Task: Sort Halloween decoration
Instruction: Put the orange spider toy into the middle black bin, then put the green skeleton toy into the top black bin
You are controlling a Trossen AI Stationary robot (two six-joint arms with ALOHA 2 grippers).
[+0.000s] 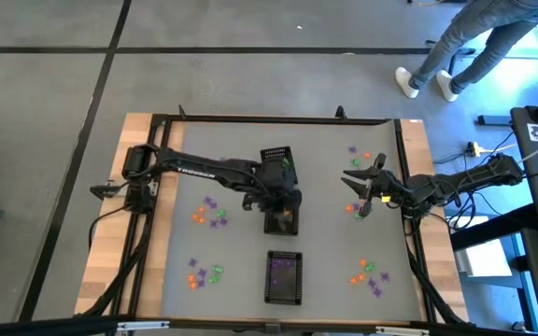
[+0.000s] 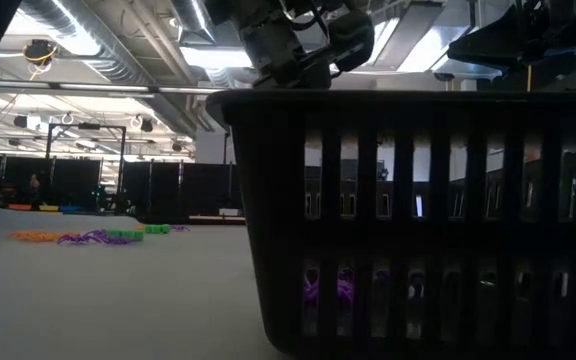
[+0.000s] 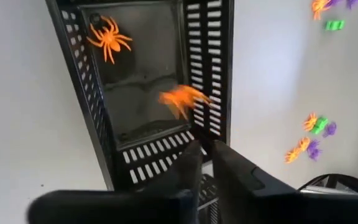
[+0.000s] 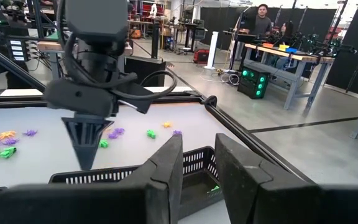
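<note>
Halloween trinkets [image 1: 209, 211] lie in small heaps over the grey table [image 1: 325, 252], some already in the three black trays [image 1: 284, 277]. Reaching in from the table's left side, the left gripper [image 3: 207, 149] hangs over the middle tray, fingers slightly parted, a blurred orange spider [image 3: 182, 99] just beyond their tips. Near the table's right edge, the right gripper [image 1: 367, 187] hovers with fingers apart and nothing between them.

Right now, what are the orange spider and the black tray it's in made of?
The orange spider looks like moulded plastic: one bright colour, thin stiff legs. The black tray looks like hard material, plastic or coated metal, I can't tell which: matte dark walls cut with even rows of slots.
</note>
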